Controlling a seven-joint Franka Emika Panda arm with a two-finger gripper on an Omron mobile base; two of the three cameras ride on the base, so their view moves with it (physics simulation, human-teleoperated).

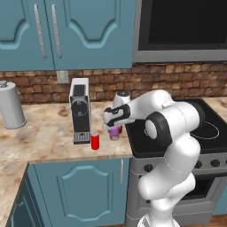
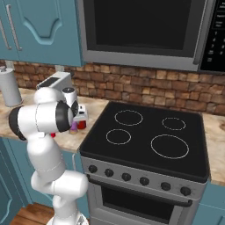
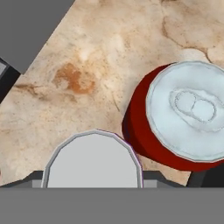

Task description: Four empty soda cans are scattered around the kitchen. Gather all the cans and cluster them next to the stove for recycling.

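Right now I see my gripper [image 1: 114,129] down over the counter [image 1: 48,133] just left of the stove [image 1: 208,128]; its fingers flank a purple can [image 1: 115,133], whose silver top sits between them in my hand view, so I read it as clasping that can; close beside it stands a red can [image 3: 175,127]; another red can [image 1: 95,140] stands farther off, by the coffee machine [image 1: 80,110].
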